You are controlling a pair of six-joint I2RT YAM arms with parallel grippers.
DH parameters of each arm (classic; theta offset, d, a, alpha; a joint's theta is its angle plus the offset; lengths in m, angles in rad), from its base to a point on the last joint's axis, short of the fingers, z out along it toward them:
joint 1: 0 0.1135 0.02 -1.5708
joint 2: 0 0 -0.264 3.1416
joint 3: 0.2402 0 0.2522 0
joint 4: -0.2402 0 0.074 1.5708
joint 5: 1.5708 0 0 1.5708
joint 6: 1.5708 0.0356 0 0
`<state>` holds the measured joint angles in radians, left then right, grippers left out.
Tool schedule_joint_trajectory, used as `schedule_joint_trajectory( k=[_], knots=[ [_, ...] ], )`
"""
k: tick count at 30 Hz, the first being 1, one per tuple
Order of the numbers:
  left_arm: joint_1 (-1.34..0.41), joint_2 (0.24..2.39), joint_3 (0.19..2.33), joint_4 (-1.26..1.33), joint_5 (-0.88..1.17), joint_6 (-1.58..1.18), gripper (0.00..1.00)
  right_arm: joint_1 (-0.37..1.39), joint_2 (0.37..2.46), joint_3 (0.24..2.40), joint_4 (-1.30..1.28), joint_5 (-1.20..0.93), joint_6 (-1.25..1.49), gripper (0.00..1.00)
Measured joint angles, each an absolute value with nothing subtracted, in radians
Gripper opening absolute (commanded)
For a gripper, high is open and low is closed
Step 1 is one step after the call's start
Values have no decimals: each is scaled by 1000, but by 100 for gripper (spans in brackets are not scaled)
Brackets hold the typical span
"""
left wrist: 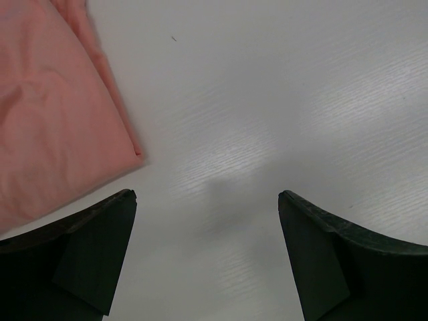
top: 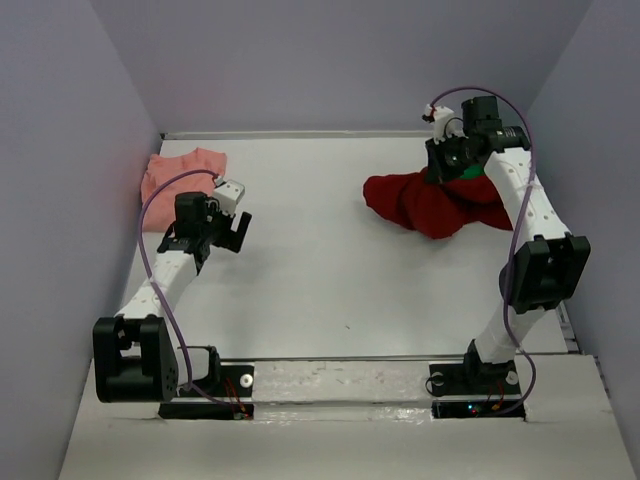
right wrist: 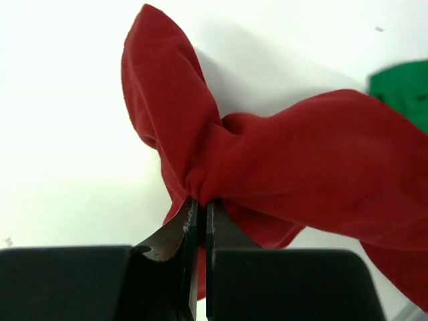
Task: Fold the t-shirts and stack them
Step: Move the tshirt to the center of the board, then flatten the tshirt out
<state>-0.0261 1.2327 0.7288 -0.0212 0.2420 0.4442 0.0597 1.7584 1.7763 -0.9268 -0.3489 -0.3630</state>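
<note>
Right end effector (right wrist: 199,204) is pressed together on a bunched fold of the dark red shirt (right wrist: 301,167), over at the far right of the bench (top: 320,280). The cloth twists out both ways from the pinch, and the rest sits in a heap, so nothing is flat yet. I reckon grabbing one fold like this is just to drag the shirt into the open middle, where I can hunt for a proper edge. The green shirt (top: 467,172) is mostly buried behind the red one, only a sliver showing, so red has to come off first anyway. The salmon-pink shirt (left wrist: 47,114) lies flat in the far left corner with tidy edges and looks done to me. Left end effector (left wrist: 207,200) is spread wide and empty, hovering over bare bench just beside pink's corner without touching it. My guess is it's waiting to take a second corner of the red.
</note>
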Motion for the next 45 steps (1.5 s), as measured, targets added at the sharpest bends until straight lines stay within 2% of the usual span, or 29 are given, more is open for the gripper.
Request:
schedule_joint_trajectory(
  k=[11, 12, 13, 14, 15, 20, 26, 29, 31, 37, 45],
  knots=[
    [-26, 1227, 727, -20, 235, 444, 99, 320, 1885, 2075, -1167, -715, -417, 0],
    [-26, 1226, 727, -20, 235, 444, 99, 357, 1910, 2107, -1187, -746, -427, 19],
    [-26, 1225, 726, -20, 234, 444, 99, 389, 1930, 2130, -1206, -771, -439, 50],
    [-26, 1225, 726, -20, 234, 444, 99, 413, 1943, 2136, -1215, -785, -443, 98],
    [-26, 1225, 726, -20, 234, 444, 99, 439, 1961, 2137, -1233, -797, -453, 100],
    [-26, 1225, 726, -20, 233, 444, 99, 522, 2049, 2141, -1280, -812, -477, 100],
    [-26, 1222, 714, -20, 233, 444, 99, 517, 2089, 2130, -1284, -753, -481, 100],
    [-26, 1222, 712, -20, 236, 444, 99, 517, 2043, 2046, -1222, -648, -451, 100],
    [-26, 1222, 713, -20, 239, 444, 99, 517, 1981, 1931, -1147, -488, -410, 99],
    [-26, 1222, 712, -20, 252, 444, 99, 498, 1914, 1759, -1007, -189, -346, 89],
    [-26, 1222, 712, -21, 273, 448, 99, 408, 1942, 1657, -896, -30, -315, 84]
  ],
)
